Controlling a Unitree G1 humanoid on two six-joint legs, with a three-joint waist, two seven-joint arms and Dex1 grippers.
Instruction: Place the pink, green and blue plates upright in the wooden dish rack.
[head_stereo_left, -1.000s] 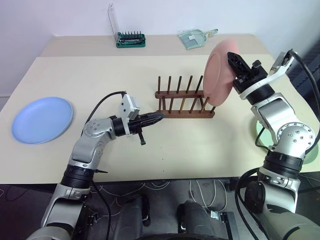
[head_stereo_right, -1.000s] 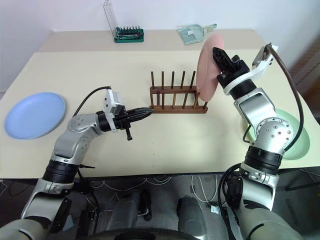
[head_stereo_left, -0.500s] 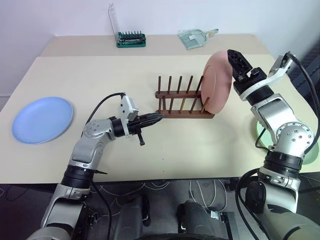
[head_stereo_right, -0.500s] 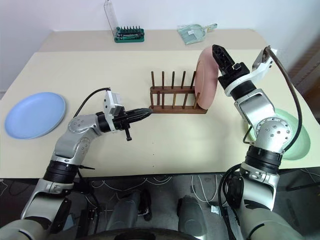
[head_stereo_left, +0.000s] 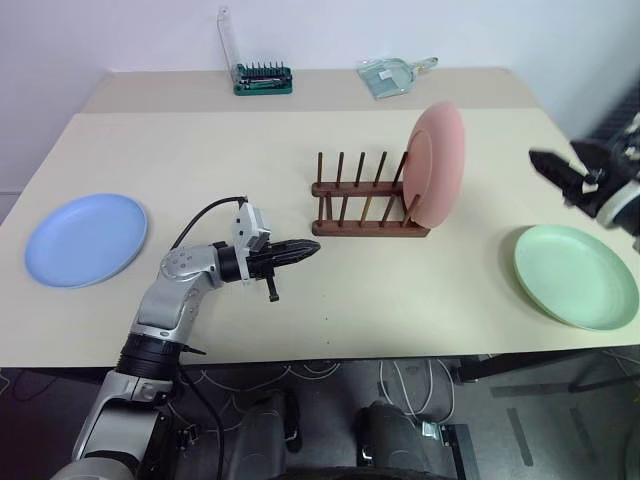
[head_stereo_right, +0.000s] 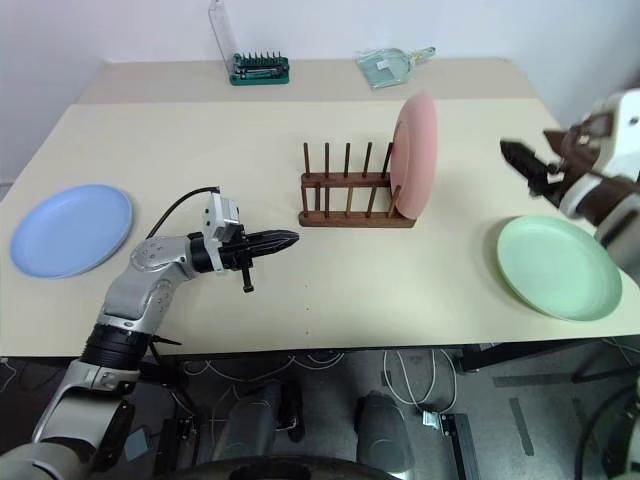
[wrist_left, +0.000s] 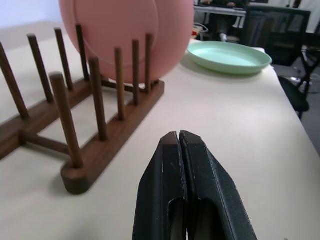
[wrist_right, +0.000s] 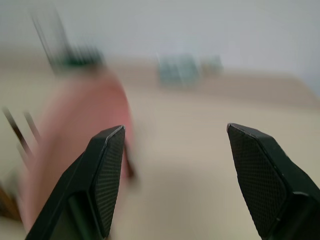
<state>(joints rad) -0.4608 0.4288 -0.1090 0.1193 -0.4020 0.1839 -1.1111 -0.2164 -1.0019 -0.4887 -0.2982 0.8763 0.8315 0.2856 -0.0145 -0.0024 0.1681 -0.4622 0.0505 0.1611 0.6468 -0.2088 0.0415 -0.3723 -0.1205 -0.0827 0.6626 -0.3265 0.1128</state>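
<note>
**Pink plate racked, two plates flat**

The pink plate stands upright in the right end slot of the wooden rack, mid-tabletop. My right jaws gape wide and empty, above open tabletop near the right edge, beside the green plate. My left jaws are closed on nothing, just short of the rack. The blue plate lies by the left edge.

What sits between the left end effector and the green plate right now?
In the left eye view, the wooden dish rack with the pink plate upright at its end stands roughly between the shut left end effector and the green plate; otherwise bare table.
</note>
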